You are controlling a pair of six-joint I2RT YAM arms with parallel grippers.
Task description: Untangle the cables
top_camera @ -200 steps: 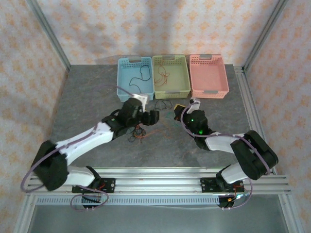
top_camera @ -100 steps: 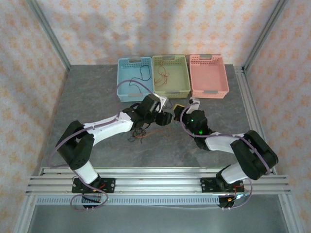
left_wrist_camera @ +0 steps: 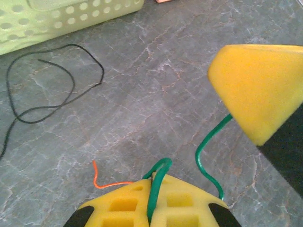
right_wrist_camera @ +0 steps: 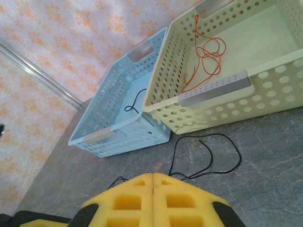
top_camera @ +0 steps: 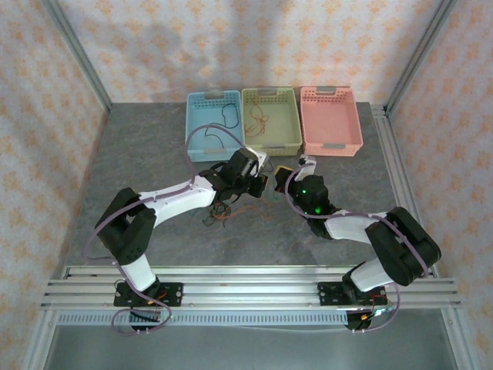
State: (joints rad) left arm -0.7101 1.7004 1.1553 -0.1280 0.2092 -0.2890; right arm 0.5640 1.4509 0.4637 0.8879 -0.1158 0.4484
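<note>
Cables (top_camera: 216, 214) are sitting partly sorted, one thin black wire (right_wrist_camera: 135, 101) in the light-blue plastic basket (right_wrist_camera: 128, 139), one red-orange wire (right_wrist_camera: 208, 54) in the yellow-green basket (right_wrist_camera: 265, 104), others lying tangled on the grey surface (right_wrist_camera: 265, 161), left pincer (left_wrist_camera: 154, 194) clamping a green wire (left_wrist_camera: 208, 142), right pincer (right_wrist_camera: 152, 182) pressing together.

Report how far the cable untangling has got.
Done: a black cable lies in the blue basket, a red-orange cable in the yellow-green basket. In hand: the left gripper is shut on the green cable, which runs to the right gripper. Remaining: a loose black cable and an orange cable end on the table.
</note>
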